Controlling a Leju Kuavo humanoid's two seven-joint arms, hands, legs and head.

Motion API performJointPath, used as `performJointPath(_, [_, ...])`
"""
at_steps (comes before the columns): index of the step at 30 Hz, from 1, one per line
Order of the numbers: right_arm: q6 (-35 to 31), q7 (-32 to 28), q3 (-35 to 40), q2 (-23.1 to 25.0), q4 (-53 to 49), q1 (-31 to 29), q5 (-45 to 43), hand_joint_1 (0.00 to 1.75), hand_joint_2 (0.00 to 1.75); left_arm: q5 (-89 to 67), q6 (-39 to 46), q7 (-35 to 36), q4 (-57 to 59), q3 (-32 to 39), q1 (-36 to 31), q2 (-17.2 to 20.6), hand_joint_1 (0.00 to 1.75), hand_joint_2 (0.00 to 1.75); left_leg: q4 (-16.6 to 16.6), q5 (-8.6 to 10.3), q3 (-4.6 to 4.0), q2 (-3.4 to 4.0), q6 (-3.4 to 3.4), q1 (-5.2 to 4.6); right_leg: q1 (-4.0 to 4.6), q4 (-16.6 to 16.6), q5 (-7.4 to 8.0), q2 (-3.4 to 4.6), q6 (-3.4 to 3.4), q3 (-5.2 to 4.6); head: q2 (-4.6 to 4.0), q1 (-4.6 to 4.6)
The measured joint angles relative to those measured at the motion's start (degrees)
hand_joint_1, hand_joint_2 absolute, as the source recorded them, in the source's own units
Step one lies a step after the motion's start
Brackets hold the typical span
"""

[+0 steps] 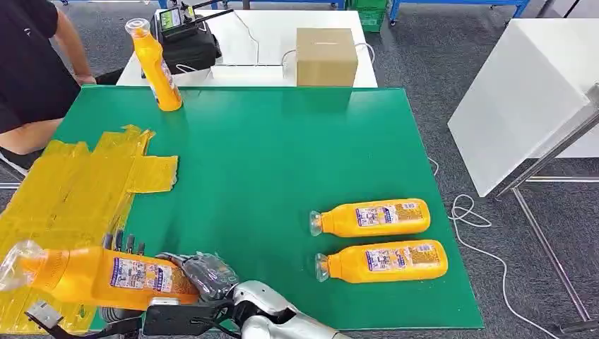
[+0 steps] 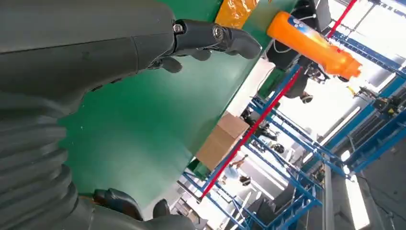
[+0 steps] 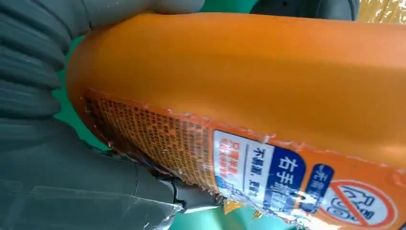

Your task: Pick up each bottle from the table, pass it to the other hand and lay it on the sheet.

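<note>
The right hand [image 1: 201,275] is clamped around the base of a bottle [image 1: 99,274] held level at the counter's [image 1: 282,155] near edge, beside the yellow sheet [image 1: 70,183], and the open-fingered left hand [image 2: 143,43] could fumble the pass and drop it.

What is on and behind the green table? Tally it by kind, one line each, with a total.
Orange bottles: 4, one held, two lying, one upright
Yellow sheet: 1
Cardboard box: 1
Black bag: 1
Total: 7
</note>
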Motion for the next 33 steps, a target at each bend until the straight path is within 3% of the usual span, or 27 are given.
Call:
performJointPath(8, [0.35, -0.34, 1.62, -0.02, 1.09, -0.13, -0.04, 1.75, 1.75, -0.15, -0.89, 0.0, 0.07, -0.37, -1.37, 0.02, 0.0, 1.75, 0.0, 0.01, -0.01, -0.04, 0.0, -0.01, -0.01, 0.01, 0.01, -0.01, 0.01, 0.03, 0.0, 0.0])
performJointPath(11, [-6.31, -3.09, 0.94, -0.15, 1.99, -0.54, -1.36, 1.75, 1.75, -0.15, -1.29, 0.02, 0.13, -1.18, -2.26, 0.04, 0.0, 1.75, 0.0, 0.02, -0.01, -0.11, 0.0, -0.02, -0.01, 0.02, 0.02, -0.02, 0.02, 0.12, 0.0, 0.0])
performJointPath(14, [-13.93, -7.04, -7.05, -1.29, 0.43, -0.45, 0.53, 1.75, 1.75, -0.15, -1.57, 1.05, -0.04, -1.96, -1.75, 0.02, 0.0, 1.75, 0.01, 0.04, 0.0, -0.14, 0.02, -0.04, -0.03, 0.01, 0.02, -0.05, 0.02, 0.1, 0.0, -0.02])
performJointPath(17, [-10.31, -6.86, -19.62, -4.07, -6.91, 1.1, 6.96, 1.75, 1.75, 0.18, -1.73, 1.36, -0.53, -2.56, -0.93, -0.04, 0.0, 1.75, 0.01, 0.04, 0.0, -0.23, 0.03, -0.08, -0.05, 0.01, 0.04, -0.12, 0.05, 0.2, 0.0, 0.02])
performJointPath(18, [-8.82, -6.56, -23.1, -4.54, -9.16, 1.67, 8.77, 1.75, 1.75, 0.22, -1.77, 1.44, -0.72, -2.54, -0.77, -0.04, 0.0, 1.75, 0.01, 0.04, -0.01, -0.2, 0.04, -0.11, -0.11, 0.01, 0.09, -0.11, 0.09, 0.63, 0.0, 0.0])
performJointPath(21, [-7.12, -6.62, -30.47, -5.2, -13.55, 3.76, 12.13, 1.75, 1.75, 0.26, -2.01, 1.64, -0.83, -2.58, -0.74, -0.04, 0.0, 1.75, 0.03, 0.08, -0.01, -0.2, 0.08, -0.12, -0.13, 0.01, 0.16, -0.11, 0.21, 0.65, 0.0, 0.0])
performJointPath(26, [-6.58, -7.02, -36.72, -5.2, -16.63, 5.62, 13.22, 1.75, 1.75, 0.22, -2.05, 1.92, -1.2, -2.62, -0.72, -0.04, 0.0, 1.75, 0.02, 0.08, 0.0, -0.18, 0.08, -0.1, -0.11, 0.02, 0.15, -0.1, 0.2, 0.62, 0.0, 0.0])
performJointPath(33, [-6.51, -7.54, -39.51, -5.2, -17.7, 6.68, 13.22, 1.75, 1.75, 0.17, -2.05, 1.92, -1.64, -2.64, -0.64, -0.07, 0.0, 1.75, 0.02, 0.08, 0.0, -0.13, 0.07, -0.07, -0.07, 0.02, 0.14, -0.1, 0.19, 0.61, 0.0, 0.02])
